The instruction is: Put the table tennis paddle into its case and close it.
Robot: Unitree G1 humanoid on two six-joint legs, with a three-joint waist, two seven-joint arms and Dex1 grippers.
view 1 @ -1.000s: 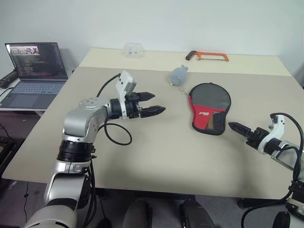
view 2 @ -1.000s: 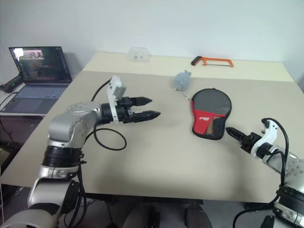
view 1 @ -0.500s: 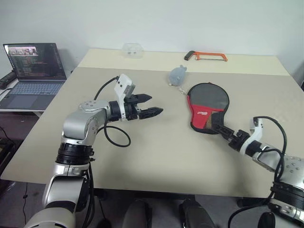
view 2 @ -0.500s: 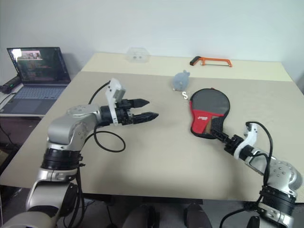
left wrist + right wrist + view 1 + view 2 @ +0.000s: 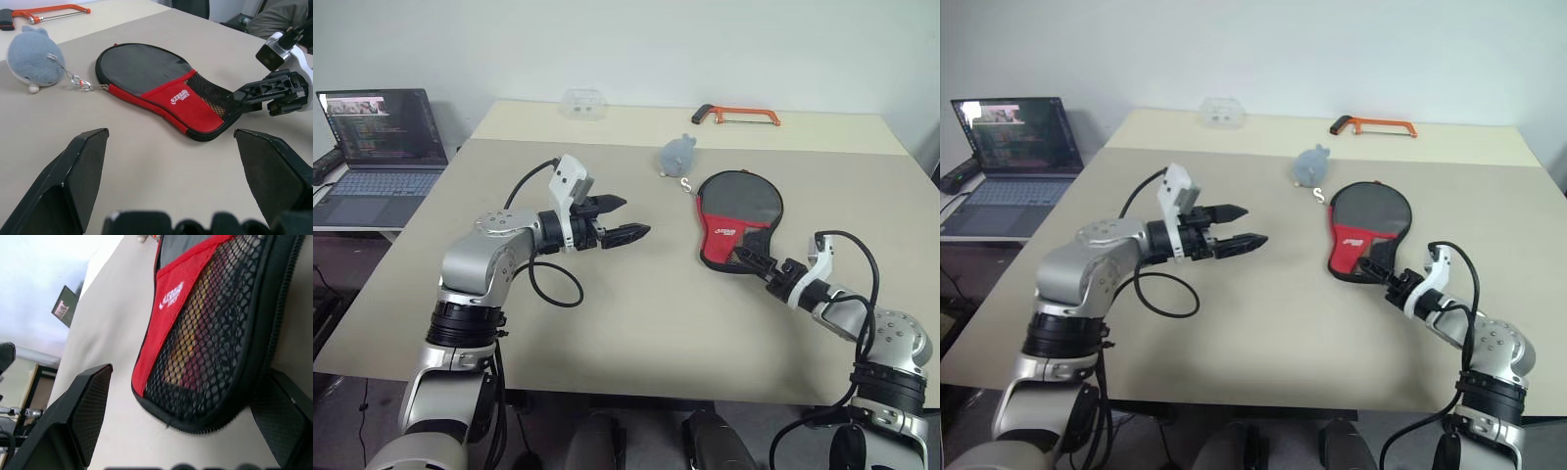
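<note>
Black paddle-shaped soft zip case (image 5: 738, 221) with red panel, white logo and mesh end lies flat on the beige bench (image 5: 636, 323), right of centre. The striped wooden handle of the table tennis paddle (image 5: 205, 347) shows through the mesh in the right wrist view — paddle is inside the case; can't tell whether the zip is closed.

Right pincer (image 5: 751, 259) sits at the narrow mesh end of the case, fingers spread wide, one on each side of that end, low over the bench. Tips look right against the case edge, but contact can't be confirmed. Nothing gripped.

Left pincer (image 5: 625, 219) hangs above the bench left of centre, pointing toward the case, well apart from it. Fingers wide, empty. Its wrist view looks across at the case with the right pincer at the far end.

Other items: grey-blue fish-shaped plush (image 5: 678, 155) with a small chain and clip just beyond the round end of the case, near but not clearly touching; orange hacksaw (image 5: 737, 116) at the far edge; small clear plastic container (image 5: 584, 102) far left of it. Open laptop (image 5: 378, 147) on a separate side table to the left.
</note>
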